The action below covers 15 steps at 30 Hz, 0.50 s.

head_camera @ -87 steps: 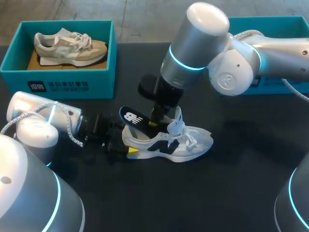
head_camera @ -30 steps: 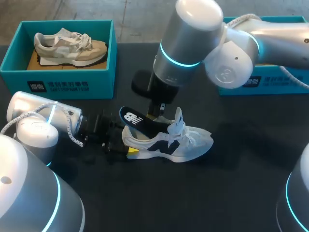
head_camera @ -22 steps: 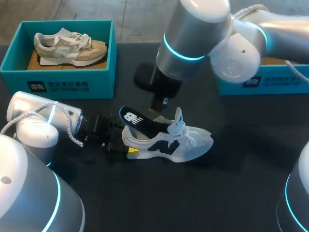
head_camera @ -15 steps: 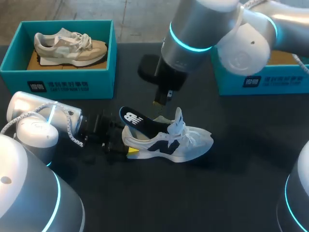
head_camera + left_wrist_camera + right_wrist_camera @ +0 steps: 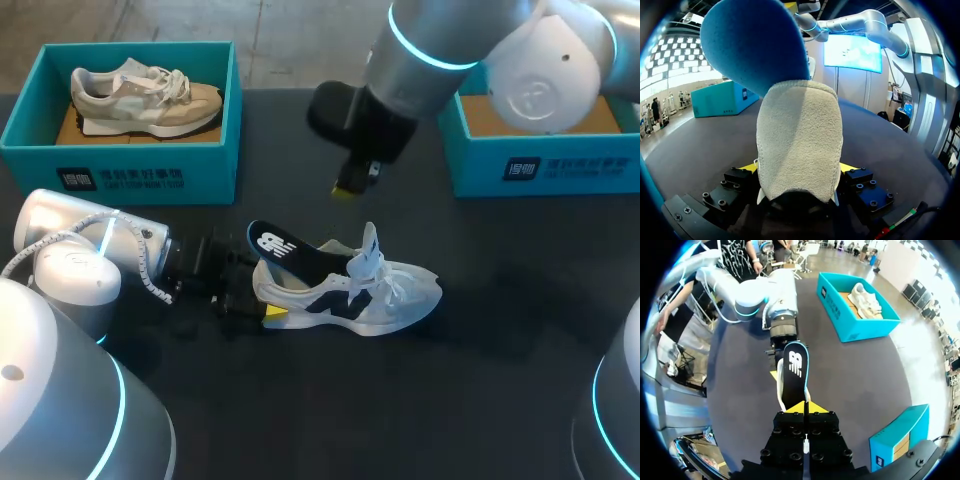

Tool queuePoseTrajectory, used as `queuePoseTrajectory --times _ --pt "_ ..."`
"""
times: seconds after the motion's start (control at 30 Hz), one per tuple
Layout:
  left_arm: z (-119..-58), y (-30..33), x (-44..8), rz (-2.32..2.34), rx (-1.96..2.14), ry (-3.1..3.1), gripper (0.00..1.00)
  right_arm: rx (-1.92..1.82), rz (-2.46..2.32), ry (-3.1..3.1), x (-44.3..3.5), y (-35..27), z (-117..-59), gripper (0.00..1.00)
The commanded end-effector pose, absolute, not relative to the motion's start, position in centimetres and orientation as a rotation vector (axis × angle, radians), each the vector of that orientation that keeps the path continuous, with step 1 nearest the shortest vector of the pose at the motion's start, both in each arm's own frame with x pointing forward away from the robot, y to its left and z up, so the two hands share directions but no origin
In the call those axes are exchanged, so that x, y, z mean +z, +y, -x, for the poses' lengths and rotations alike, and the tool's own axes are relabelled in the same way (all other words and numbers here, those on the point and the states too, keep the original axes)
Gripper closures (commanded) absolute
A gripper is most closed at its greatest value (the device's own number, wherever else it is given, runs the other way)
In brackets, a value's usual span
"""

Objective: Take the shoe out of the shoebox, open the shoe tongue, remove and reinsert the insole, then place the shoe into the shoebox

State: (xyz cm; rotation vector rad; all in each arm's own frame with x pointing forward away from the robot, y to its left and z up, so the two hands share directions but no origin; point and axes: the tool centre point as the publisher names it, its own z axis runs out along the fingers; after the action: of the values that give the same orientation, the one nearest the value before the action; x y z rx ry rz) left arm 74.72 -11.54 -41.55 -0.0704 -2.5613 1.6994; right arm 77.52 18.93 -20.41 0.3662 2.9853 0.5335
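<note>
My empty right gripper (image 5: pixel 350 186), fingers pressed together, hangs above the black, blue-edged foam insole (image 5: pixel 288 250) jutting heelward from the white mesh sneaker (image 5: pixel 385 296) on the dark table (image 5: pixel 480 400), its heel pinched by my left gripper (image 5: pixel 262 302).

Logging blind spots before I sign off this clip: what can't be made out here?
Head view: the right arm covers part of the inside of the right shoebox.
Left wrist view: the heel of the shoe and the insole block everything ahead, toe included.
Right wrist view: the right gripper hides the shoe's front.
</note>
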Motion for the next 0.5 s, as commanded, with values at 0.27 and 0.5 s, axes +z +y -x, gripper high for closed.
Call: queuePoseTrajectory --times 0.27,0.5 --pt "-74.7 -11.4 -41.8 0.070 1.696 -2.565 1.00 0.695 -0.348 3.040 -20.1 18.6 -77.7 1.00" --pt "-74.7 -11.4 -41.8 0.070 1.696 -2.565 1.00 0.758 -0.299 3.092 -21.1 19.4 -77.8 1.00"
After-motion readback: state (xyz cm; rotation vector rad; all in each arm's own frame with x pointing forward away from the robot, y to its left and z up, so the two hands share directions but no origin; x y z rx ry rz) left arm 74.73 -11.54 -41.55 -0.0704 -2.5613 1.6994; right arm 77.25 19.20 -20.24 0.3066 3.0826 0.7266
